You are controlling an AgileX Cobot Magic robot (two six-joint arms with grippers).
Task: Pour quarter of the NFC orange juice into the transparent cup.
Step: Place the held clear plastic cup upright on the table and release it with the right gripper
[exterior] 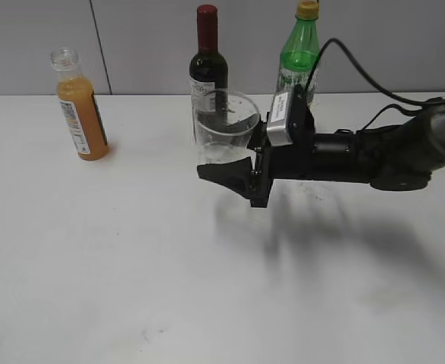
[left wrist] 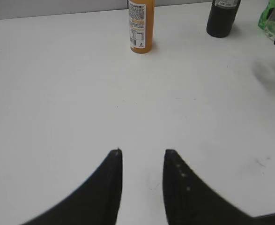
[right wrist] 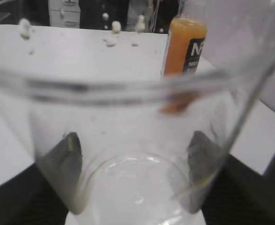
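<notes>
Between the right gripper's (exterior: 226, 171) fingers, the transparent cup (exterior: 224, 127), upright.

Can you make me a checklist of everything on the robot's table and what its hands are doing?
Surface: white table, faint scuff marks near the front.
Job's things: NFC orange juice stands upright, uncapped, at the back left, nearly full. Transparent cup looks empty, held upright above the table.
Clutter: dark wine bottle and green soda bottle, both capped, behind the cup.
Grippers: right gripper clamps the cup's lower part. Left gripper open, holding nothing, facing the juice.
Cables: black cable loops above the right arm.
Surroundings: grey panelled wall.
</notes>
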